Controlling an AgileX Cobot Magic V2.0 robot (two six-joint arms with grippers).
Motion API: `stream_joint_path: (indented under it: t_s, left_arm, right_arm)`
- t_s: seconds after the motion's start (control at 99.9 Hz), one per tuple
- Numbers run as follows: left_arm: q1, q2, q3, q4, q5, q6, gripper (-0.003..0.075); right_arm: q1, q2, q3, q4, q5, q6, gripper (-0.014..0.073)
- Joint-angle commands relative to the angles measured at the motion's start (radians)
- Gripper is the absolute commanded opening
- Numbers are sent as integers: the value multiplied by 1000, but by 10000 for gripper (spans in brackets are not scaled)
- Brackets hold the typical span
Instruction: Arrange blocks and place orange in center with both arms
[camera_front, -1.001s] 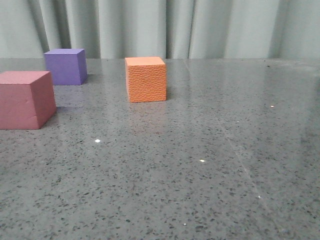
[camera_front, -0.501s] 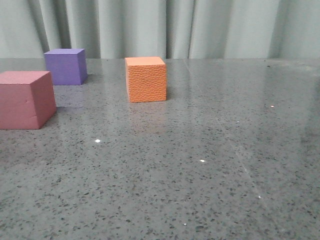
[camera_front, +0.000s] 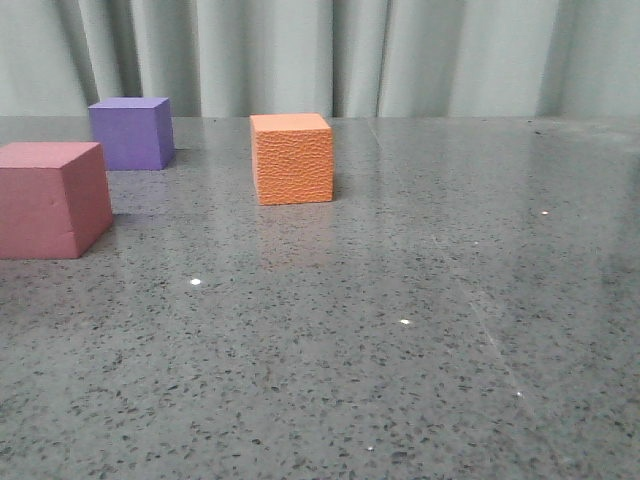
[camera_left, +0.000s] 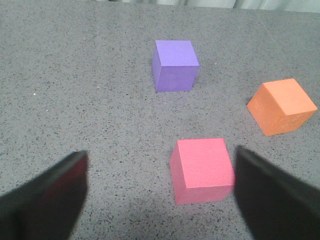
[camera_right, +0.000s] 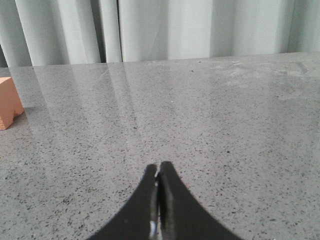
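Note:
The orange cube (camera_front: 292, 158) with a pebbled surface stands at the middle back of the table. The purple cube (camera_front: 131, 133) stands to its left, further back. The pink-red cube (camera_front: 52, 199) sits nearer, at the left edge of the front view. Neither gripper shows in the front view. In the left wrist view my left gripper (camera_left: 160, 192) is open and empty above the table, with the pink-red cube (camera_left: 202, 170) between its fingers' spread, close to one finger (camera_left: 272, 195); the purple cube (camera_left: 175, 65) and orange cube (camera_left: 282, 106) lie beyond. My right gripper (camera_right: 158, 170) is shut and empty.
The grey speckled table (camera_front: 400, 330) stretches to the right and front. A pale curtain (camera_front: 320, 55) hangs behind the table's far edge. In the right wrist view a corner of the orange cube (camera_right: 8, 102) shows at the frame's side.

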Motion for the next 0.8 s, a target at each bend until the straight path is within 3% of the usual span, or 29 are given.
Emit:
stream_joint_path:
  t_s: [0.0, 0.2, 0.491, 0.791]
  left_arm:
    - [3, 2, -34, -5, -62, 0, 695]
    - [3, 2, -34, -6, -67, 0, 627]
    - [-6, 4, -34, -113, -95, 19, 618]
    - [-110, 145, -110, -200, -187, 24, 601]
  right_arm:
    - [-7, -24, -14, 4, -82, -8, -67]
    - [-7, -24, -14, 4, -82, -8, -67]
    - [-7, -24, -14, 4, -82, -8, -67]
    - [-7, -24, -14, 4, -82, -8, -67]
